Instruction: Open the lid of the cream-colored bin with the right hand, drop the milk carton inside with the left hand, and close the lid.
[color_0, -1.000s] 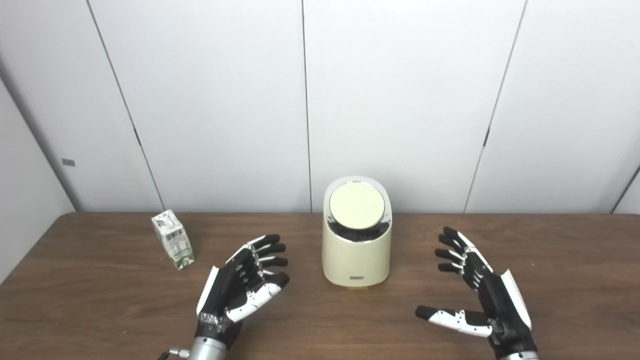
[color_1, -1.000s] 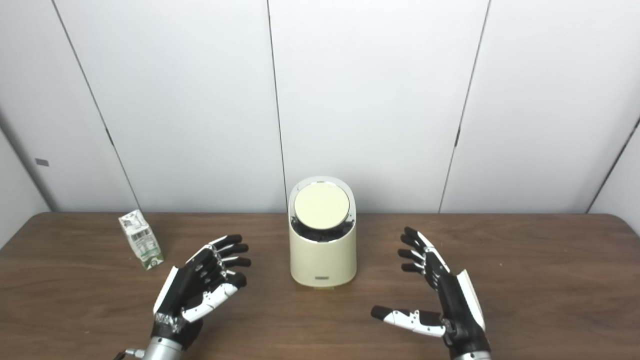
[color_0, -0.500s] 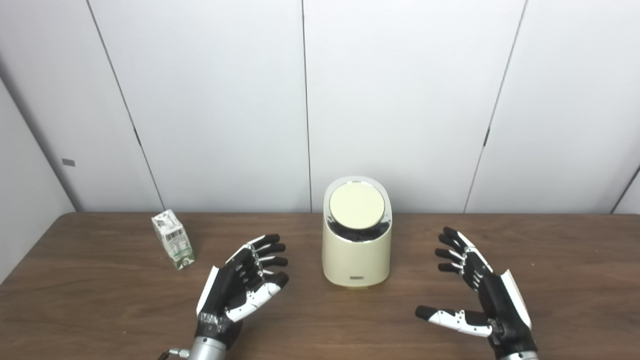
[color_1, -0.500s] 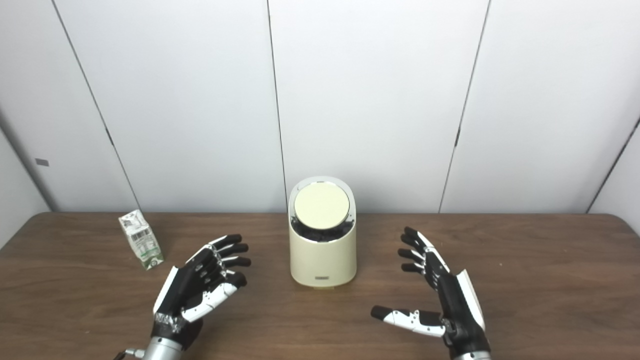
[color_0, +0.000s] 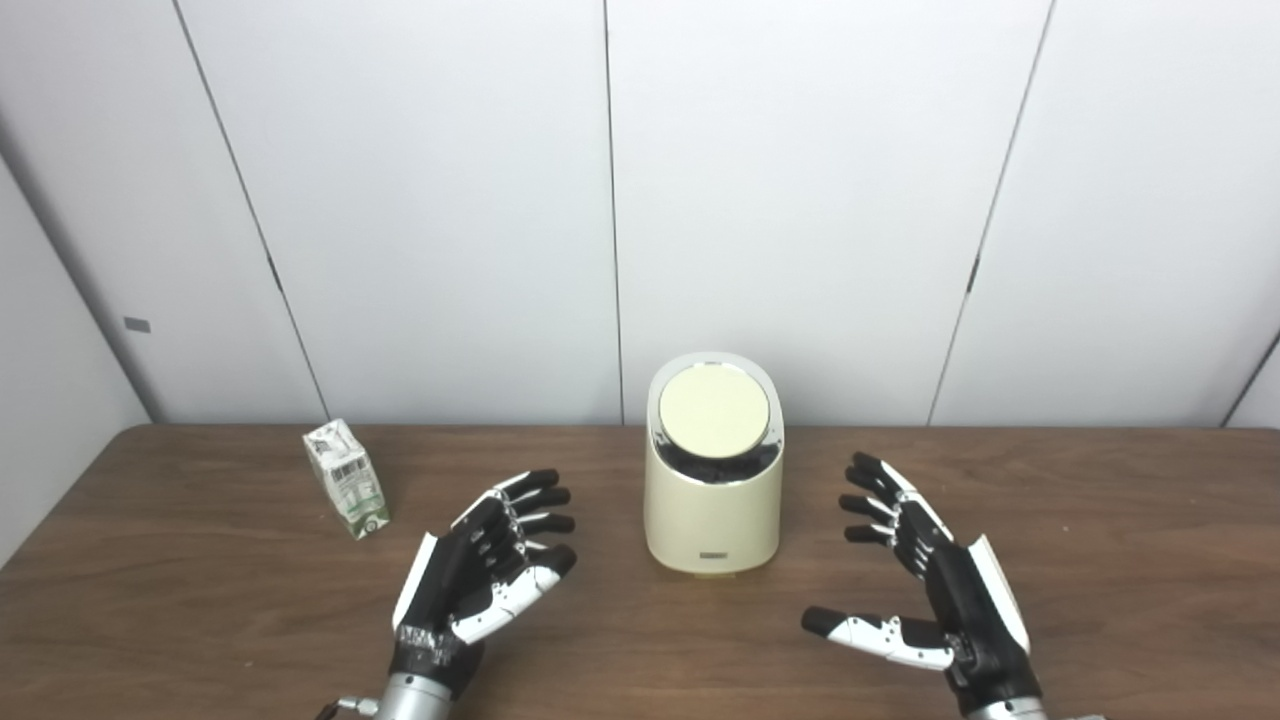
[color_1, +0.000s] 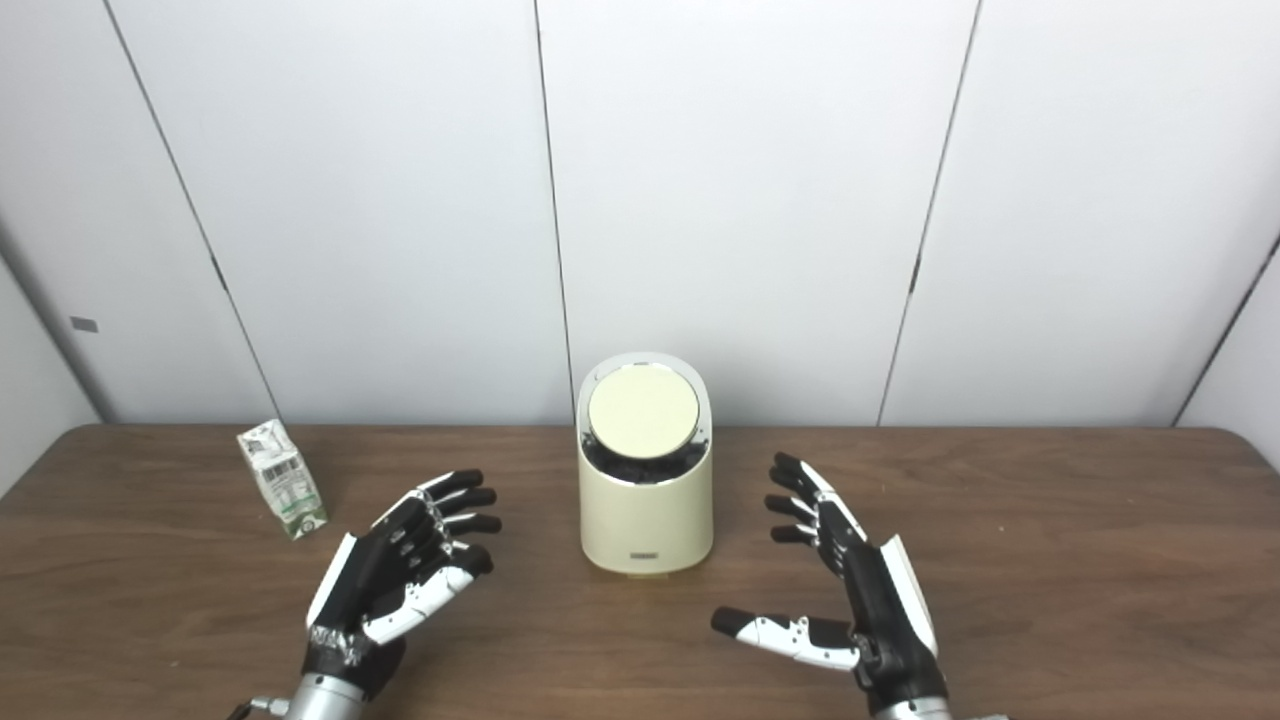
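The cream-colored bin stands at the table's middle with its round lid tilted toward me; a glossy dark band of the bin shows under the lid's front edge. The small white and green milk carton stands upright at the back left. My left hand is open and empty, between the carton and the bin, touching neither. My right hand is open and empty with fingers spread, to the right of the bin and apart from it.
The brown wooden table runs the full width of both views. White wall panels stand right behind its far edge, close behind the bin.
My right hand has shifted a little to the left, toward the bin. The left hand, bin and carton have not moved.
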